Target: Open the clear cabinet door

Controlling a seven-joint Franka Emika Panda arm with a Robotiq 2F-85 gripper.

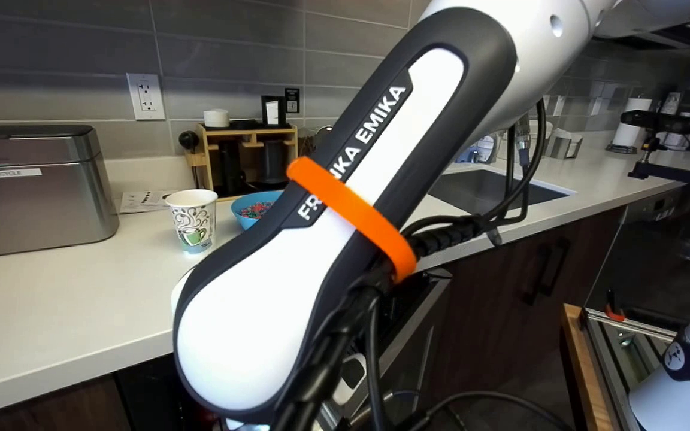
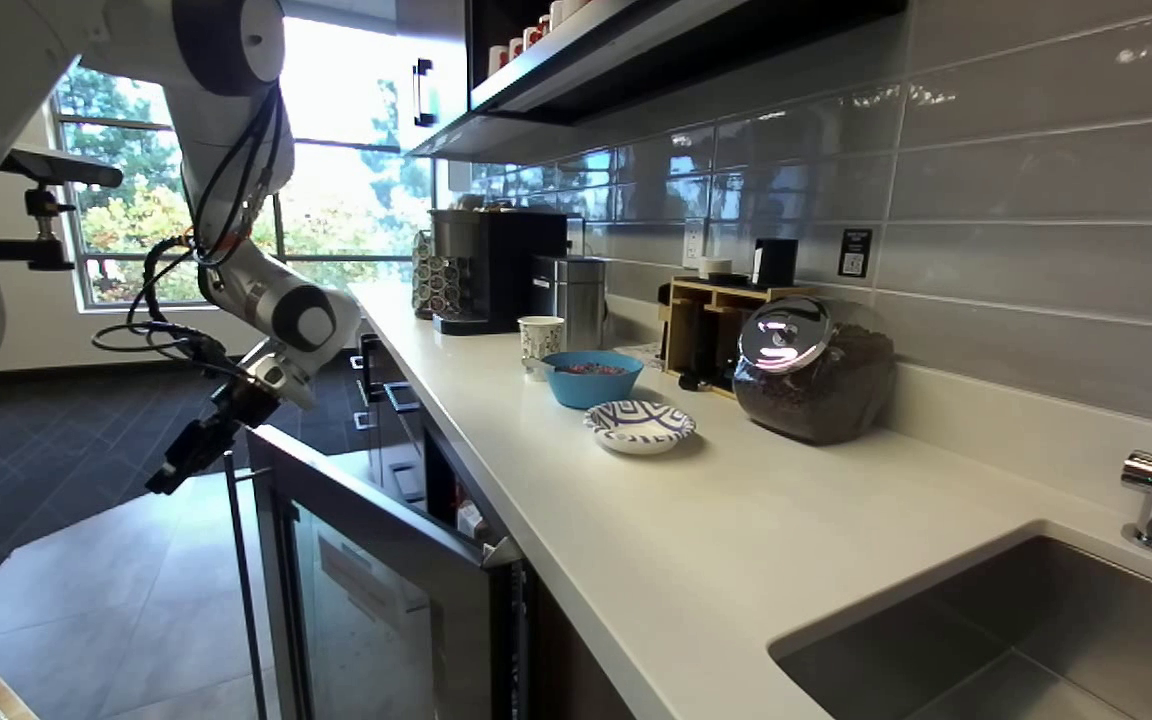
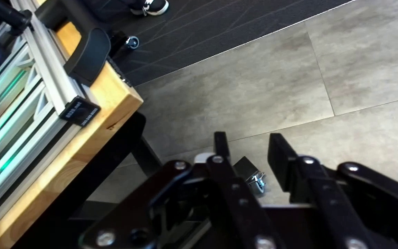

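A tiled wall (image 2: pixel 1036 180) backs your white tabletop (image 2: pixel 736 540), where a cup (image 2: pixel 541 337), a blue bowl (image 2: pixel 591 384), a plate (image 2: pixel 640 430) and a jar (image 2: pixel 826 390) sit. From beneath it, in both exterior views, the clear door (image 2: pixel 366 610) stands swung out. In an exterior view your claw (image 3: pixel 248 139) hangs near its handle (image 2: pixel 245 590); you cannot tell whether they touch. In the wrist view the claw's fingers (image 3: pixel 277 148) are parted, gripping nothing, with floor (image 3: pixel 254 90) showing between them.

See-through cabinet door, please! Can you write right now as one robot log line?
clear cabinet door: standing open | bar handle: ungripped | jaws: apart, holding nothing | task: looks done
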